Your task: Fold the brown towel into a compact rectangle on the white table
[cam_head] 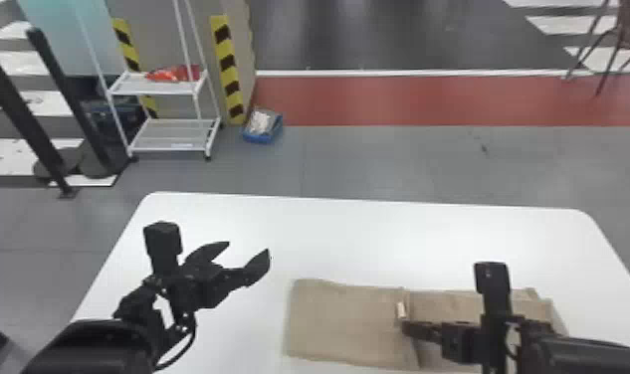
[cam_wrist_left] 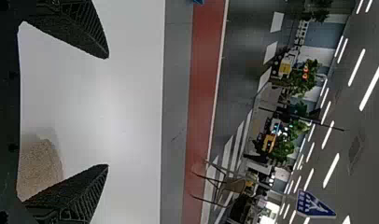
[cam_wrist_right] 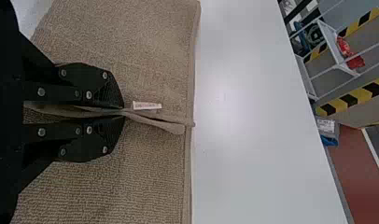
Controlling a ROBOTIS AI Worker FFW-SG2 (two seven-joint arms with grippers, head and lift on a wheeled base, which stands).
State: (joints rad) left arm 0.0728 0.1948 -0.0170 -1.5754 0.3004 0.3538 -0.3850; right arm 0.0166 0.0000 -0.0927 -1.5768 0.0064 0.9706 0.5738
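The brown towel lies partly folded on the white table, a folded layer at its right part and a small white tag at the layer's edge. Over that edge is my right gripper. The right wrist view has the right gripper shut on a pinched edge of the towel, beside the tag. My left gripper stands open above the table, left of the towel. In the left wrist view the left gripper has nothing between its fingertips; a towel corner lies below.
The table's far edge runs behind the towel. Beyond it on the floor stand a white rack and a blue box, with a chair at the far right. The right forearm reaches over the towel's right part.
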